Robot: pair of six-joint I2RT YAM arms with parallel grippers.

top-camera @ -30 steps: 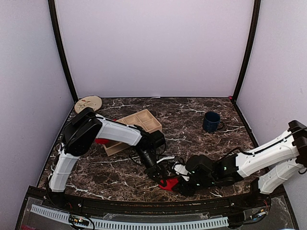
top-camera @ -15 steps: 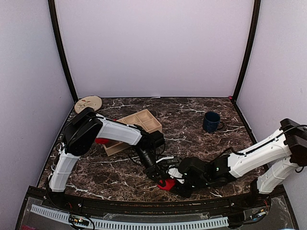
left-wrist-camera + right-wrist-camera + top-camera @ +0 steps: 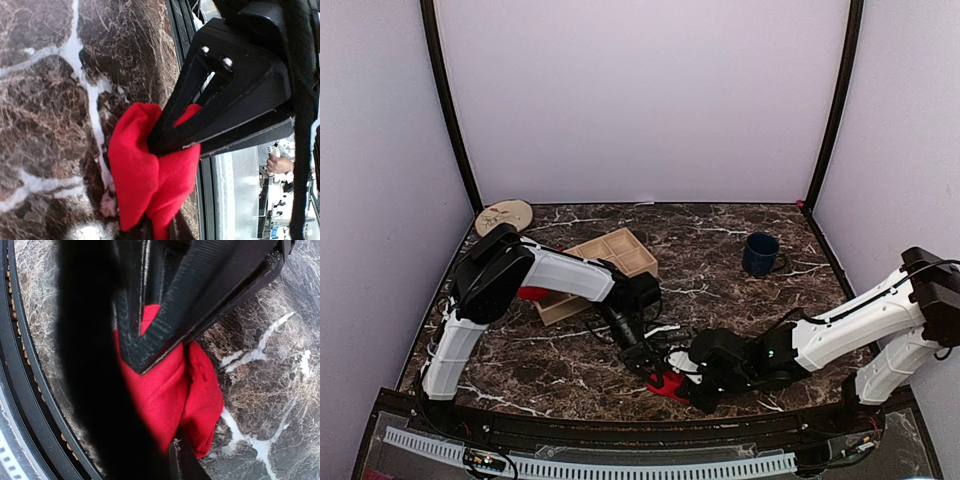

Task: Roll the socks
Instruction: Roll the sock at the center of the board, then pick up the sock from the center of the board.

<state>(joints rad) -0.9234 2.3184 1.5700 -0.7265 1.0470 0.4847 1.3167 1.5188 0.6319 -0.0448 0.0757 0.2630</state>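
A: The right arm [image 3: 840,335] has slid left over the bench [image 3: 720,240]. The right end effector [image 3: 688,380] has pinched shut on the red sock [image 3: 665,384], lower centre.

B: The left end effector [image 3: 650,365] is clamped on it too. The roll looks half made. Next, one should turn the fabric while the other anchors it.

Soft, even light overhead, faint shadows on your marble table [image 3: 720,240]; wrist views crisp on the red sock [image 3: 135,175], dark blur crossing the right one.
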